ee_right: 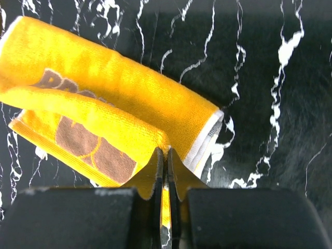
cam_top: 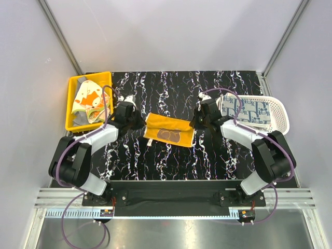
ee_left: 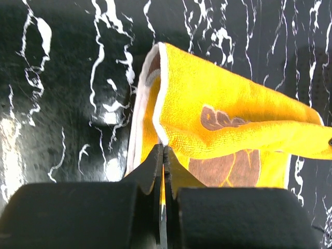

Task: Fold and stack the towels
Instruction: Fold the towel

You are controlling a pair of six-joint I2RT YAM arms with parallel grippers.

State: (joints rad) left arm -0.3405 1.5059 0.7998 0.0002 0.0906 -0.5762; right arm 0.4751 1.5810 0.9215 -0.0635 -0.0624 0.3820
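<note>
Orange-yellow cloth towel point(cam_top: 168, 129) being gripped by thin edges in left pincer point(ee_left: 164, 149) and right pincer point(ee_right: 167, 151); slippage is possibly being risked.

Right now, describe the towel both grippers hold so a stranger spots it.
On the black marbled table, look midway between the yellow bin and the white basket. The towel lies there, partly folded. Only it is bright yellow with brown print.

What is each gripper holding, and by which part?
Both hold the yellow towel: the left gripper pinches its left end, the right gripper its right end.
</note>
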